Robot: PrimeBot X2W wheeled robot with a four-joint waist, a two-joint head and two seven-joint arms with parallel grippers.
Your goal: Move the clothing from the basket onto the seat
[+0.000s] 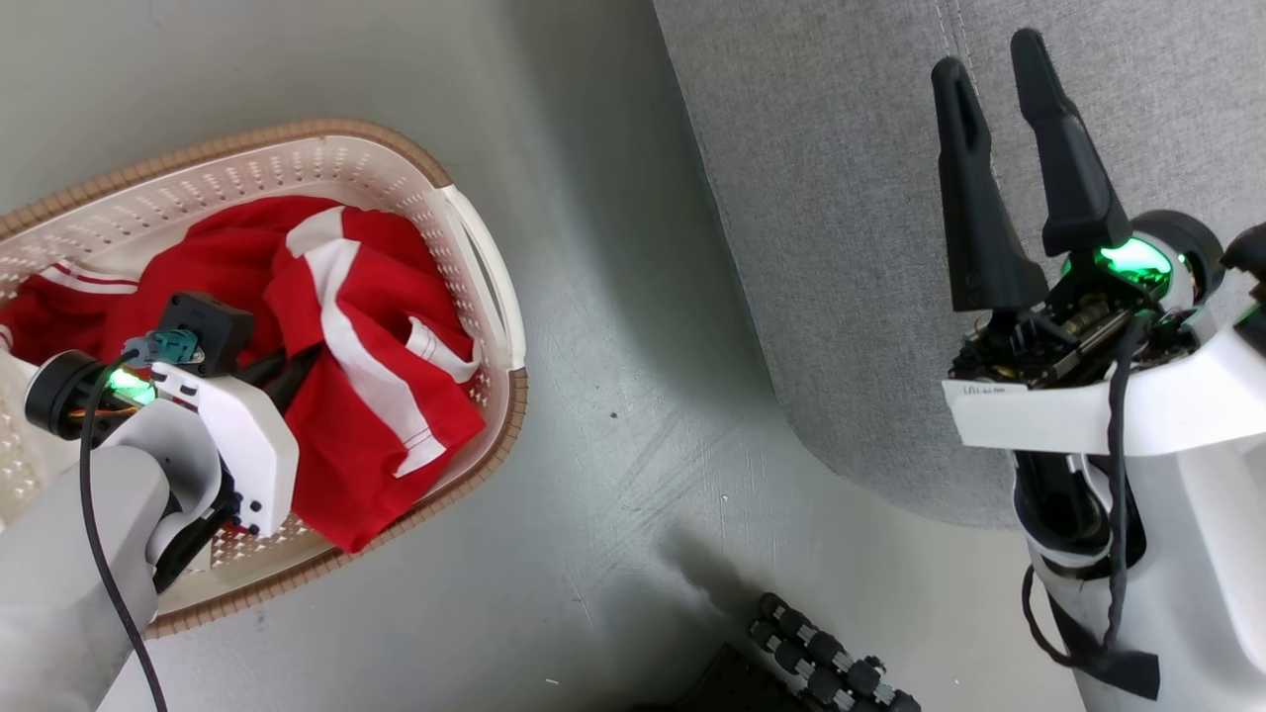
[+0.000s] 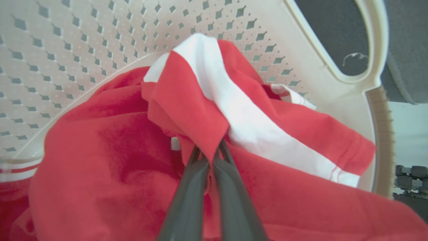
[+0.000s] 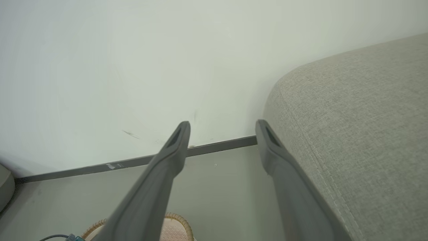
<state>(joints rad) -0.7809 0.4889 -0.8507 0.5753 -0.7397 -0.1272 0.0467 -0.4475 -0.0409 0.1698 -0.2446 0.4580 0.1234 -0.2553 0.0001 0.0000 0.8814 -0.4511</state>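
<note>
Red clothing [image 1: 366, 326] all sits in the basket [image 1: 297, 133], bunched toward its handle end nearest the seat [image 1: 841, 247]. Left gripper [image 2: 209, 150] is pinching a red fold, probably just one garment. Right gripper [image 1: 989, 54] hangs spread, empty. Nothing's on the seat yet, so lift and carry remain.

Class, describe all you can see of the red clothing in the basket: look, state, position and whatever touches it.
The clothing is soft bright red fabric with broad white stripes and thinner white lines. It lies crumpled in a heap inside the basket, resting against its perforated wall. The left gripper has its jaws shut on a raised red fold beside a white stripe.
</note>
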